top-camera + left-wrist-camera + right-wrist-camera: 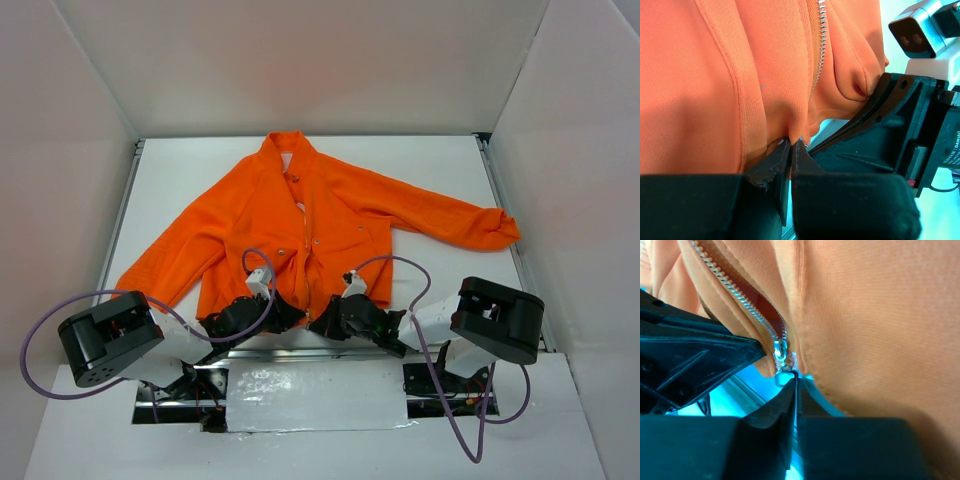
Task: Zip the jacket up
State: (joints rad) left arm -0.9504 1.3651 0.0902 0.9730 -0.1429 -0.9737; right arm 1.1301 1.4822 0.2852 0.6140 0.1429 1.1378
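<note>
The bright orange jacket [300,225] lies flat on the white table, collar at the far end and hem toward the arms. Its pale zipper [304,250] runs down the middle and is open above the hem. My left gripper [293,316] is shut on a fold of the hem fabric just left of the zipper [791,141]. My right gripper [322,322] is shut on the zipper pull [796,376], just below the metal slider [782,356] at the bottom of the teeth [735,290]. The two grippers almost touch at the hem.
White walls [70,150] enclose the table on the left, the far side and the right. The jacket's right sleeve [470,222] reaches nearly to the right wall. Purple cables [40,340] loop by both arm bases. A metal rail [310,352] runs along the near edge.
</note>
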